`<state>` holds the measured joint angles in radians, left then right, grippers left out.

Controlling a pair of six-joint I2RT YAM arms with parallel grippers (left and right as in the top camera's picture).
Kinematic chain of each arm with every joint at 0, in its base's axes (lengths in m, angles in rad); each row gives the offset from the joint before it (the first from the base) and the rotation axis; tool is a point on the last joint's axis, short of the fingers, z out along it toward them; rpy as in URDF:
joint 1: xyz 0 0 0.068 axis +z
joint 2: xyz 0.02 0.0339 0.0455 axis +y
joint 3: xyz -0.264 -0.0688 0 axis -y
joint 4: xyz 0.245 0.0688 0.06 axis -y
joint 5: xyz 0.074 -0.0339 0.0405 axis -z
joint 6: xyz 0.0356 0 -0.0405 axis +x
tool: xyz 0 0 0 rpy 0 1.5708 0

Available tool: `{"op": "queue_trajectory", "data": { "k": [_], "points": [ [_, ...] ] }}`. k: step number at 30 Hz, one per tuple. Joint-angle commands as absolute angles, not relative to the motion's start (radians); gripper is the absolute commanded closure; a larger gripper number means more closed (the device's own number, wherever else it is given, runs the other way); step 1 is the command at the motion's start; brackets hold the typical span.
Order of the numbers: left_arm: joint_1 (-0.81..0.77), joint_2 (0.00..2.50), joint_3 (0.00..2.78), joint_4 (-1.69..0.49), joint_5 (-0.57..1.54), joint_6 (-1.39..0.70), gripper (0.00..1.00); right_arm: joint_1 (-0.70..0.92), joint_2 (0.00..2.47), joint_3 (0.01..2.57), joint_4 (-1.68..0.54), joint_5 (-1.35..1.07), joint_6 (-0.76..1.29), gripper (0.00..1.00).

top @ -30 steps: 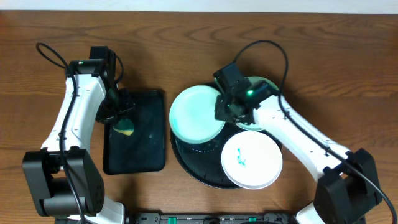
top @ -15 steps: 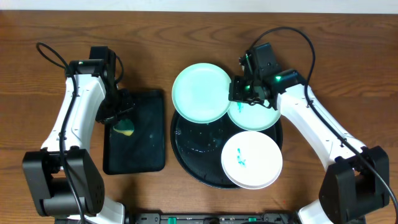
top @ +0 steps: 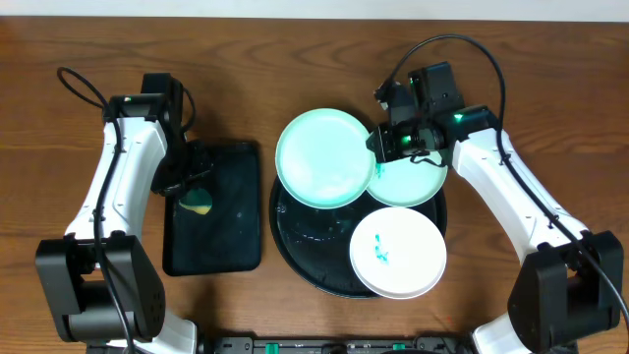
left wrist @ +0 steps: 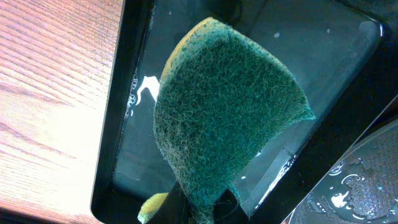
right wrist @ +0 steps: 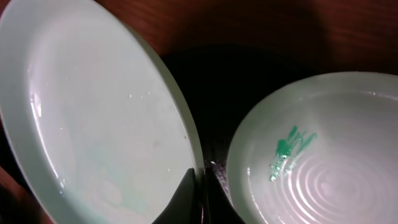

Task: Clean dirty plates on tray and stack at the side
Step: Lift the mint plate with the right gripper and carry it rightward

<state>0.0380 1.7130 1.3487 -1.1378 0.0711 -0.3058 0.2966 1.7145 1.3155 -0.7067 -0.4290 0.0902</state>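
Observation:
My right gripper (top: 378,143) is shut on the right rim of a pale mint-green plate (top: 325,157), held over the back left edge of the round black tray (top: 305,246). In the right wrist view the fingers (right wrist: 200,186) pinch that plate's edge (right wrist: 93,112), which looks clean. A second mint plate (top: 408,182) with a teal smear (right wrist: 292,146) lies on the tray's back right. The white plate (top: 398,252), also smeared teal, lies at the tray's front right. My left gripper (left wrist: 205,208) is shut on a green and yellow sponge (left wrist: 224,106).
A rectangular black tray (top: 211,246) with a wet floor lies left of the round tray, and the sponge (top: 200,204) hangs over it. Bare wooden table (top: 550,118) surrounds both trays. Cables loop above each arm.
My right gripper has carried the mint plate towards the back and right, from over the tray's left part to its back edge. The left arm and sponge have not moved.

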Motion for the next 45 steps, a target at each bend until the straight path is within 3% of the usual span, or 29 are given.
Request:
{"op": "queue_trajectory", "data": {
  "k": [1,13,21,45],
  "points": [
    [0.041,1.722,1.339,-1.144,0.055,-0.288,0.92,0.29,1.699,1.336,-0.727,-0.362,0.001,0.99],
    [0.041,1.722,1.339,-1.143,0.055,-0.288,0.92,0.354,1.647,1.366,-0.829,-0.102,-0.009,0.99],
    [0.041,1.723,1.339,-1.143,0.055,-0.288,0.92,0.493,1.616,1.483,-0.939,0.183,0.003,0.99],
    [0.041,1.723,1.339,-1.143,0.055,-0.288,0.92,0.785,1.616,1.512,-0.933,0.776,-0.144,0.99]
  ]
}}
